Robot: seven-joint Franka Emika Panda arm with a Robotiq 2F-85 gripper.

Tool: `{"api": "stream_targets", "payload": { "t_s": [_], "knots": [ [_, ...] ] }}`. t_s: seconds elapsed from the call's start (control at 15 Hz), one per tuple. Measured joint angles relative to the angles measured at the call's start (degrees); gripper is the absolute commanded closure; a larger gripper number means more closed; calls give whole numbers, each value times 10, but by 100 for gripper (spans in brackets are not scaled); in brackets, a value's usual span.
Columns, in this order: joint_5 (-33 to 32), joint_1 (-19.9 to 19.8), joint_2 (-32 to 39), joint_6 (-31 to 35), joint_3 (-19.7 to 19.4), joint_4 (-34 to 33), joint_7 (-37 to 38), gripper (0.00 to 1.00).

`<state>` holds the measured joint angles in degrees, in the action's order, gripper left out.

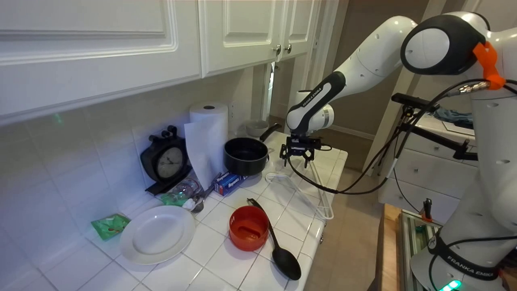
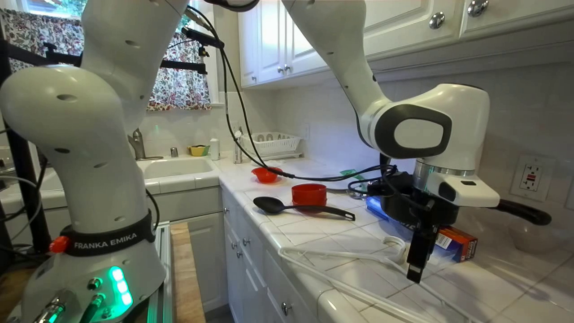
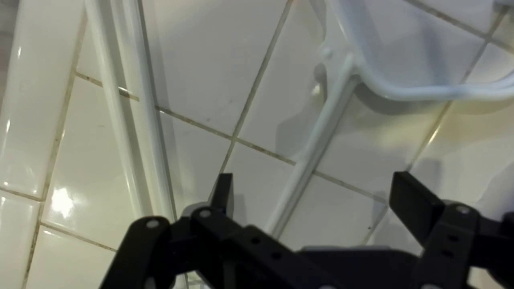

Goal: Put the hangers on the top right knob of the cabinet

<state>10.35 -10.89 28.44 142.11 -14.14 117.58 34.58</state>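
"Any glare?"
"A white burst on the wrist view's tiles, soft shadows beside the hangers."
"Anything dim?"
"The far wall in an exterior view, where a green lamp glows."

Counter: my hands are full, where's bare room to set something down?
Bare tile lies between plate and red cup, and between spoon and hangers. Crowded: the back, with clock, towel roll, box and pot, and under the gripper, where hangers lie.

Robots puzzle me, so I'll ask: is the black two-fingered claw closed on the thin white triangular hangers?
No, the wrist view shows the claw open, its jaws well apart above the hangers.
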Motion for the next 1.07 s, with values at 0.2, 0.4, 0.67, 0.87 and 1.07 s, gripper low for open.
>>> {"api": "stream_targets", "payload": {
  "t_s": [0.2,0.4,0.67,0.87,1.07],
  "knots": [
    [0,3,5,3,0,0,11,0],
    [0,7,11,11,0,0,17,0],
    [0,8,19,22,0,-1,19,17],
    [0,9,25,26,-1,-1,21,36],
    [0,12,29,33,-2,-2,25,58]
  ]
}}
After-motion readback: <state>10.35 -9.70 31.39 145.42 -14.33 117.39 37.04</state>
